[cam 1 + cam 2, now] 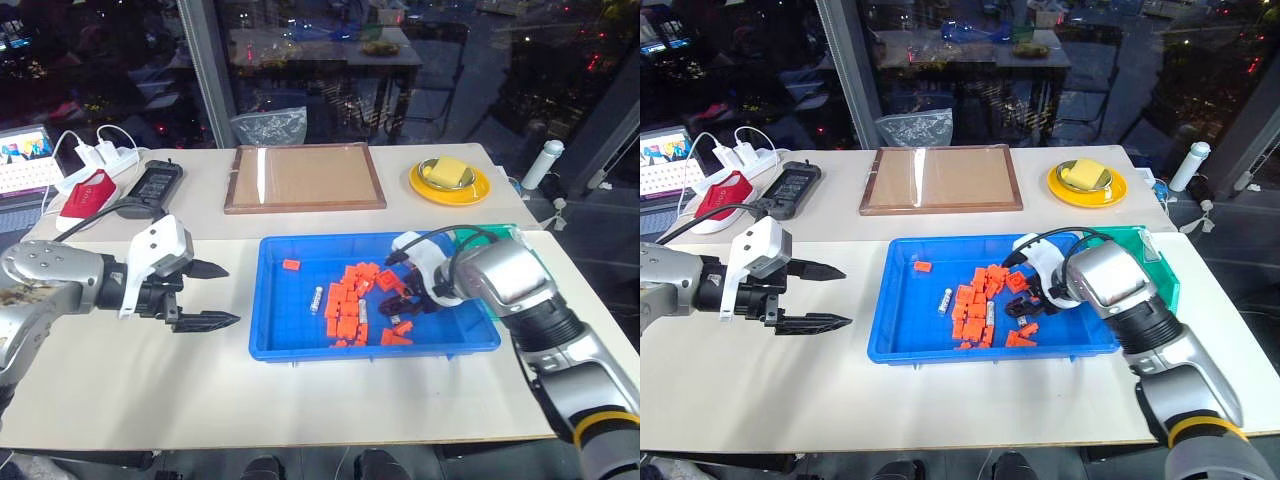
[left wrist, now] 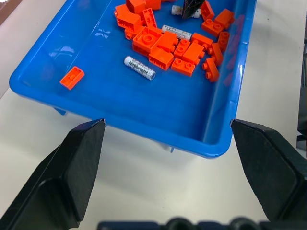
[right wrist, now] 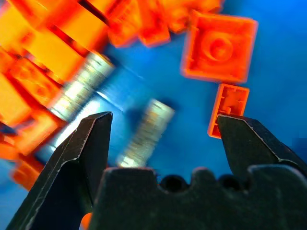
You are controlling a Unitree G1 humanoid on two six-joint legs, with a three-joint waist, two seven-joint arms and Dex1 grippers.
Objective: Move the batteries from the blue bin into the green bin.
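The blue bin point(image 1: 300, 350) lies on the table in front of me, holding several orange bricks point(image 1: 350, 300) and a few small silvery batteries. One battery point(image 1: 315, 297) lies apart, left of the brick pile. My right gripper point(image 1: 400, 300) reaches down into the bin's right half, open. In the right wrist view its fingers point(image 3: 163, 116) straddle one battery point(image 3: 146, 132), with another battery point(image 3: 81, 86) beside it. The green bin point(image 1: 1160, 275) sits against the blue bin's right side, partly hidden by my right arm. My left gripper point(image 1: 230, 295) hovers open and empty, left of the blue bin.
A brown wooden-framed tray point(image 1: 305, 178) lies behind the blue bin, with a yellow plate point(image 1: 450, 182) to its right. A red shoe point(image 1: 88, 192), a white power strip point(image 1: 105, 157) and a black device point(image 1: 152, 182) sit at the far left. A white bottle point(image 1: 541, 163) stands far right.
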